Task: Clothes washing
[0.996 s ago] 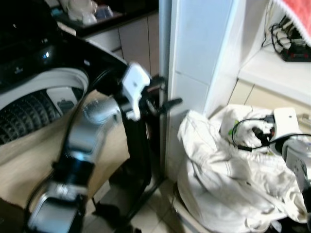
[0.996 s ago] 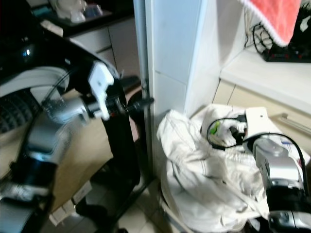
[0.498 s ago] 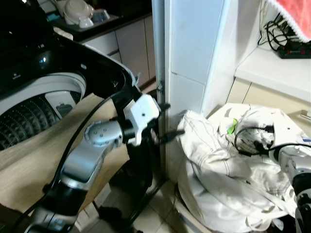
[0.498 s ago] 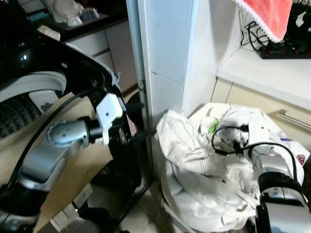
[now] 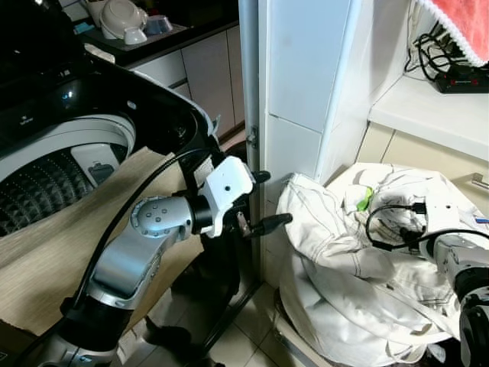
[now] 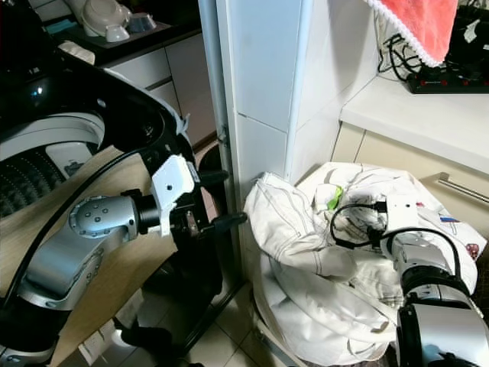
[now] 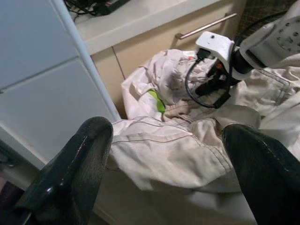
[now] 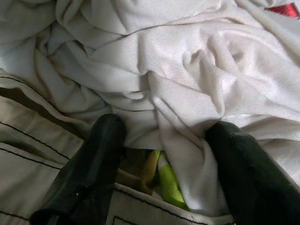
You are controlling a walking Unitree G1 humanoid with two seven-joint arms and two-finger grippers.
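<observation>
Beside the white tiled pillar (image 5: 306,115), the heap of pale clothes (image 5: 359,267) sits piled in a basket below the worktop (image 5: 428,115), right next to the open washing machine (image 5: 69,153). And look at the left tool (image 5: 263,200): a second ago it was up against the pillar's edge, now it has swung down and forward, fingers spread wide and holding nothing, their tips just short of the nearest fold of cream fabric. From its own wrist camera both fingers (image 7: 79,164) frame that stitched hem, so it's lined up for a grab, I'd say. Over on the other side the right tool (image 8: 164,173) has dropped lower into the heap; its fingers are apart too, straddling a ridge of white cloth with a lime-green scrap (image 8: 166,180) showing underneath, but not yet pinched on it. So no garment is lifted yet. Both arms are closing in on the pile, and loading the drum looks to be the job ahead.
</observation>
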